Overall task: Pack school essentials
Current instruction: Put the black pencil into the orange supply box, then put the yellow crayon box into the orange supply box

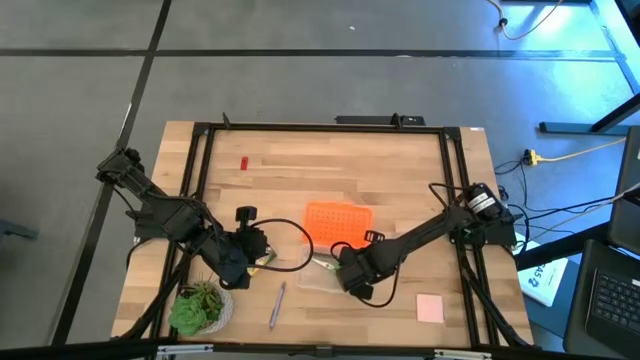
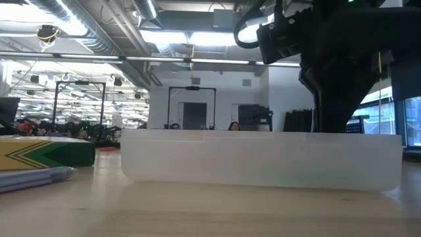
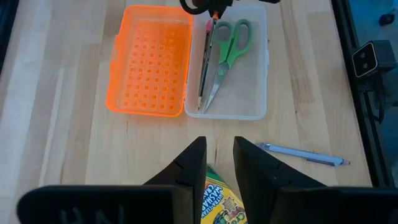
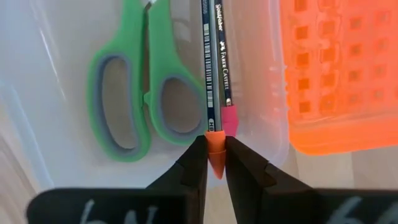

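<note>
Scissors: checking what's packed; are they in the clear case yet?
In: the scissors lie flat inside the clear case.

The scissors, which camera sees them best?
The right wrist view: the scissors fill the picture, green handles clear. The left wrist view shows them whole but smaller inside the clear case. The high and low views barely show them.

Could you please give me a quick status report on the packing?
Right gripper shut on pencil over clear case. Left gripper empty. Scissors already inside. Nothing blocking.
</note>
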`<state>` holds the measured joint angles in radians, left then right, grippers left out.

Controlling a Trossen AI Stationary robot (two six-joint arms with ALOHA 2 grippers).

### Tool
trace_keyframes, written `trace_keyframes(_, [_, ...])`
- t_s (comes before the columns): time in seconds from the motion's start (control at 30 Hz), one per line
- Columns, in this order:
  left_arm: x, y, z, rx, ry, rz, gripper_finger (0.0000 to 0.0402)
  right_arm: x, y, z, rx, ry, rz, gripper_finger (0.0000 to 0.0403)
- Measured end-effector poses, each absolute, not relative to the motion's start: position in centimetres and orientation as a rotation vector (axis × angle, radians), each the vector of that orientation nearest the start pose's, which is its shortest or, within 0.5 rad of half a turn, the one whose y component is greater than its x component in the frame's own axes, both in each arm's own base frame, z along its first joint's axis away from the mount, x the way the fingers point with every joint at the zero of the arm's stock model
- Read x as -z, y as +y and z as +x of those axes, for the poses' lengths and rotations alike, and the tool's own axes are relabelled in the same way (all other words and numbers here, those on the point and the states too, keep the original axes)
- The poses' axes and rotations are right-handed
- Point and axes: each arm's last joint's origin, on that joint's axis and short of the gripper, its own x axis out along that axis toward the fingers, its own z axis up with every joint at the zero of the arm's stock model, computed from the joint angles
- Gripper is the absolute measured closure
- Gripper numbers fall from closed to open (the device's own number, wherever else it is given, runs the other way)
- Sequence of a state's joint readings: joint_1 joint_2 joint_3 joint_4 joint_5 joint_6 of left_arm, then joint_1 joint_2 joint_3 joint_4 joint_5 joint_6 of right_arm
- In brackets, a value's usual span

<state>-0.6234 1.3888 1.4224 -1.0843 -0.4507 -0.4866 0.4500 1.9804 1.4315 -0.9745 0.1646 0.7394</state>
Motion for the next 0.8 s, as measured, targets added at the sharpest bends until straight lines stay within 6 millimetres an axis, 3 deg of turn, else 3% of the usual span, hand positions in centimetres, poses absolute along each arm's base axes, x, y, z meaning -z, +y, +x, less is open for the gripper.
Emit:
trace_keyframes(0.5, [-35.0,-14.2,22.0,-0.067,0.903,0.083,0.0328,-17.3,14.8,33.8,0.306,1.435,0.125,0.0279])
trace_keyframes(0.8, [-34.6,-13.9,21.4,-0.167,0.958,-0.024,0.0328,-20.4,15.2,34.3,0.307,1.452,0.107,0.0282])
